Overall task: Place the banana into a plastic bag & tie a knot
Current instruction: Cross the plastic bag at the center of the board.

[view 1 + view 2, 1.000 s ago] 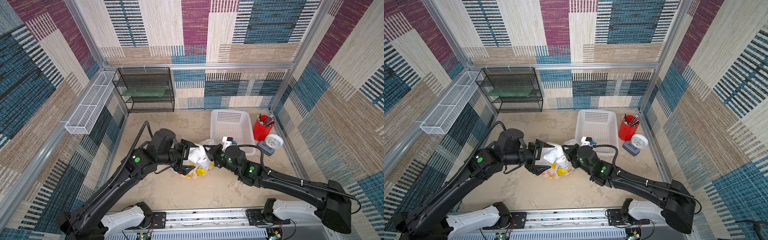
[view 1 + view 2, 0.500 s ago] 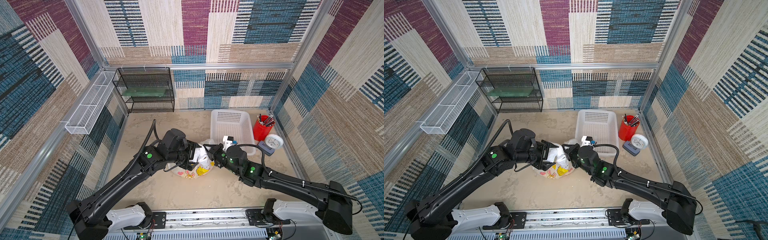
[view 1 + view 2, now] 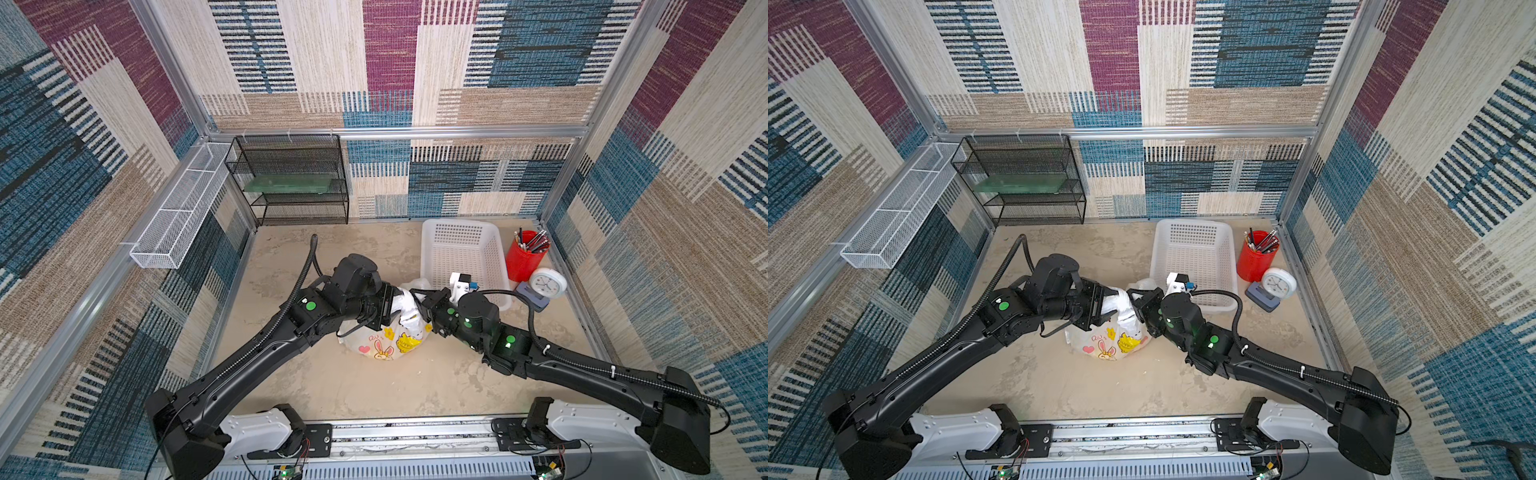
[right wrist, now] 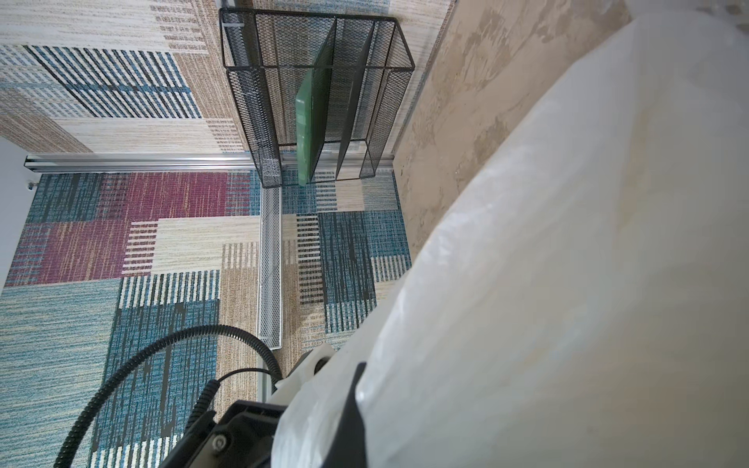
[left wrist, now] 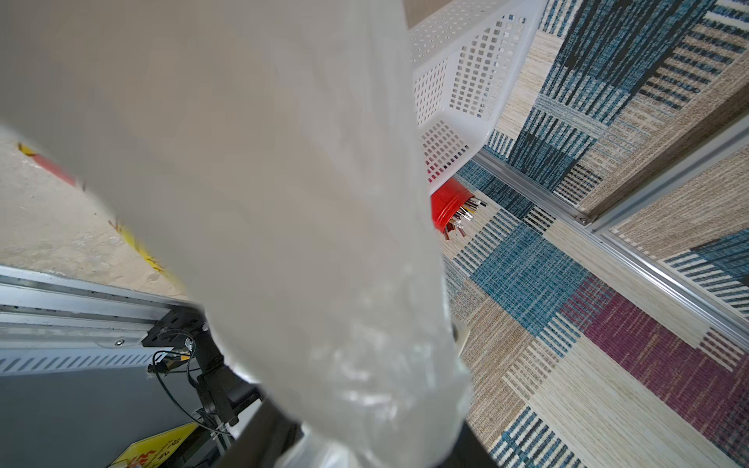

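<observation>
Between the two sets of fingertips, mid-table: the plastic bag (image 3: 384,343) sits on the tabletop (image 3: 374,386), printed side (bunny, hearts, yellow figures) facing the camera in both top views. Its bunched white upper part (image 3: 409,307) rises to fingertip level and spans the short gap between the left gripper (image 3: 394,305) and the right gripper (image 3: 423,308). The two face each other tip to tip, close but apart. The bag's full body lies below both sets of tips and slightly toward the robot base. Left wrist view: a thick strand of translucent film runs straight in between the two dark fingers (image 5: 263,437) and fills the space between them. The jaws stand partly apart; cannot tell whether they press on the film or only bracket it. Right wrist view: jaws closed, film crumpled on both sides of the one visible finger (image 4: 356,405), so a pinch on the bag's upper film. Cannot make out whether the bunch between the tips is a tied knot. Beyond the right fingers, on the side away from the bag, lies the white perforated basket (image 3: 461,253), with the red pen cup (image 3: 525,259) just beside it.
</observation>
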Motion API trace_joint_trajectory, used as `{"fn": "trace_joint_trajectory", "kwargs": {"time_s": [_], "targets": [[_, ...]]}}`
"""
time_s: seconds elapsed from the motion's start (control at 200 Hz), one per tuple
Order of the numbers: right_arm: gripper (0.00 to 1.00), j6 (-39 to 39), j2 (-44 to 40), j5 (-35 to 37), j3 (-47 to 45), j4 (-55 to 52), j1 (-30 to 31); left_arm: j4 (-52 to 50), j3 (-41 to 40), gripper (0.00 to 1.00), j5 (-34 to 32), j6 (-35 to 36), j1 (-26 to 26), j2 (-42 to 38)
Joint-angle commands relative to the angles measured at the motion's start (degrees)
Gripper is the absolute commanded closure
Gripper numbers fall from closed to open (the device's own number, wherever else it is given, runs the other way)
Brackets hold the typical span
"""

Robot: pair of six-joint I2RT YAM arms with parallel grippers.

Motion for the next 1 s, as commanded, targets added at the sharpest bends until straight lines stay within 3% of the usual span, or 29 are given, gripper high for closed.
{"fn": "trace_joint_trajectory", "kwargs": {"time_s": [0.0, 0.13, 0.195, 0.285, 0.356, 0.441, 0.556, 0.656, 0.861, 0.991], "targets": [[1.00, 0.2, -0.5, 0.1, -0.3, 1.4, 0.0, 2.9, 0.7, 0.59, 0.2, 2.7, 0.3, 0.8], [1.00, 0.2, -0.5, 0.1, 0.3, 0.9, 0.0, 5.3, -0.9, 0.76, 2.0, 2.7, 0.3, 1.2], [1.00, 0.8, -0.7, 0.3, 0.5, -0.4, 0.0, 6.1, -1.0, 1.00, 2.2, 3.1, 0.3, 1.4], [0.99, 4.6, -1.4, -0.1, 1.5, -5.5, -0.7, 6.7, -0.6, 1.00, 2.4, 4.3, 0.3, 1.8], [0.82, 10.2, -2.1, -1.2, 2.5, -11.6, -1.4, 7.8, -0.7, 1.00, 2.3, 5.3, 0.2, 2.0], [0.53, 16.8, -3.9, -1.7, 3.3, -17.3, -1.8, 9.8, -1.5, 1.00, 1.2, 7.0, 0.1, 1.7], [0.32, 23.2, -6.7, -1.5, 4.4, -21.9, -1.8, 14.1, -3.8, 1.00, 0.0, 8.6, 0.0, 0.9], [0.26, 27.0, -7.8, -1.9, 7.6, -28.0, -1.9, 16.6, -5.6, 1.00, -0.6, 9.8, -0.4, 0.7], [0.25, 36.4, -7.7, -6.8, 12.8, -39.7, 0.3, 17.7, -7.8, 1.00, -1.1, 11.8, -1.4, 0.5], [0.24, 41.8, -8.1, -5.0, 14.4, -41.2, 3.5, 17.0, -8.2, 1.00, -1.6, 12.7, -1.5, 0.0]]}}
